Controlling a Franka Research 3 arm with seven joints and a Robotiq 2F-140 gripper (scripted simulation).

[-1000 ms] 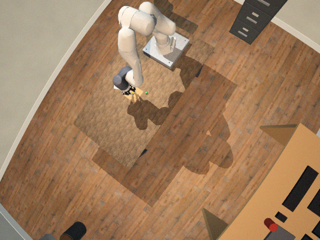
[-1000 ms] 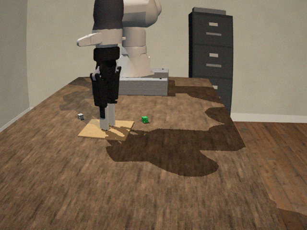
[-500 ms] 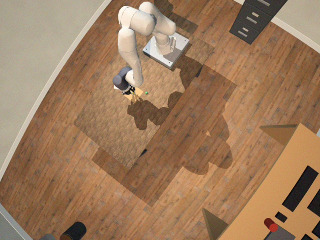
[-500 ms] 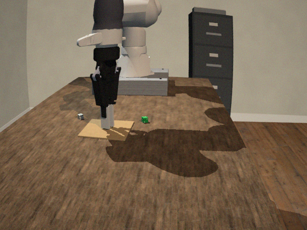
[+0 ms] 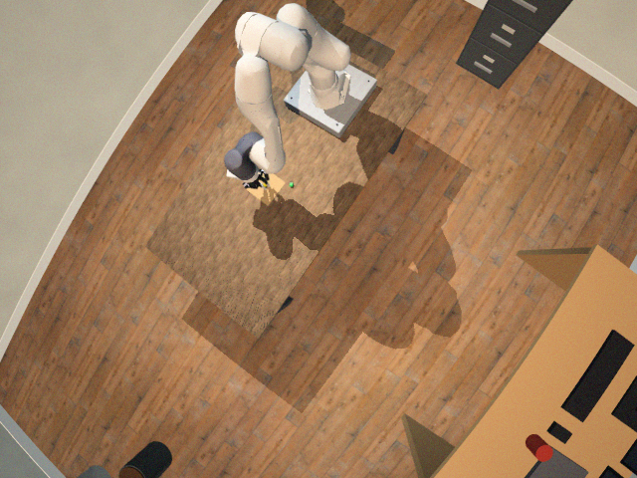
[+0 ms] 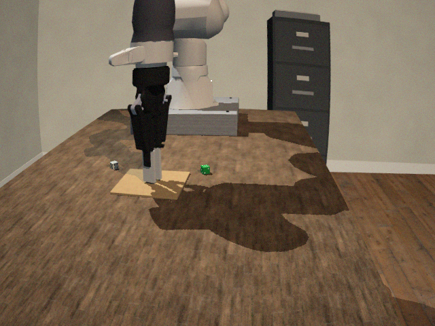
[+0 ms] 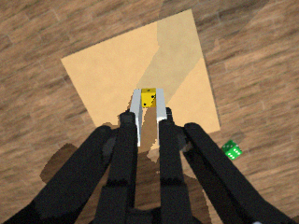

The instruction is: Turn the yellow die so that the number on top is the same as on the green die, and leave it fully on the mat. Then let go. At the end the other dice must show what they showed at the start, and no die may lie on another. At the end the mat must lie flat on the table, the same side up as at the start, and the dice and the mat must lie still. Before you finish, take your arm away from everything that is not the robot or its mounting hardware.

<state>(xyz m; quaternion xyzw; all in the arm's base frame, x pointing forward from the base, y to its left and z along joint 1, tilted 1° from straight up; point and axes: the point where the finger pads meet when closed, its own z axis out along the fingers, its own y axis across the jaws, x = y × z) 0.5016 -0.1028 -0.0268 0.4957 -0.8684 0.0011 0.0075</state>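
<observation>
The claw (image 7: 149, 108) gripped the small yellow die (image 7: 149, 97) over the flat tan square mat (image 7: 117, 75).

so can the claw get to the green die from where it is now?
Probably yes, once free. The claw is shut on the yellow die over the mat. The green die sits off the mat on bare table, nothing between them.
</observation>
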